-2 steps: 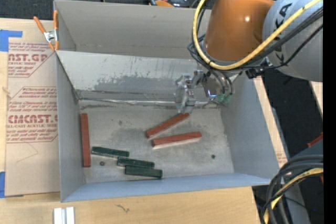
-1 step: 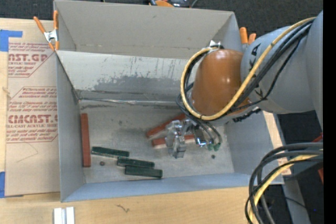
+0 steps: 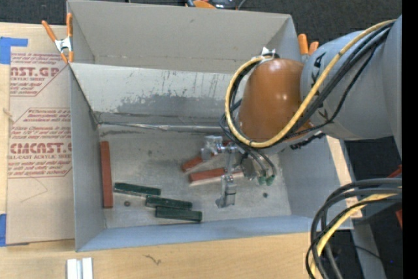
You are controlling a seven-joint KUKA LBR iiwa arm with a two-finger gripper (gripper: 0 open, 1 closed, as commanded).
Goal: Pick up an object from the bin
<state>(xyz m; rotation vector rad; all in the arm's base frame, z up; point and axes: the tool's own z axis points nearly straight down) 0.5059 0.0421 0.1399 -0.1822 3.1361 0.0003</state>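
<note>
– Brown bar (image 3: 208,176): where is it, relative to the hand (image 3: 219,173)?

– Flat on the bin (image 3: 163,91) floor. Its right end lies between the fingers (image 3: 226,196) and the rest sticks out to the hand's left. The fingers stand apart, one on each side of the bar, so the hand looks open rather than clamped on it.

– How would it handle?

– It looks like a stiff, light strip with straight edges and a smooth face, so I'd guess it is a little slippery. The best hold is probably across its narrow width, close to that right end. A hold that far from the middle might let the free end droop or swing.

– And the rest, left to right?

– Well left of the hand, a long block (image 3: 105,173) lies along the bin wall. Nearer in, three green bars (image 3: 168,203) lie low and left of the hand. Just up-left of the hand is a second bar (image 3: 192,164), tilted and almost touching the first, and it could get dragged along.

– What can't you see properly?

– The orange cover (image 3: 271,101) and the cables (image 3: 230,101) hide the floor to the hand's right. I can't tell whether the two bars near the hand overlap, or whether the fingertips touch the floor. There are small green bits just right of the hand that I can't identify.
</note>
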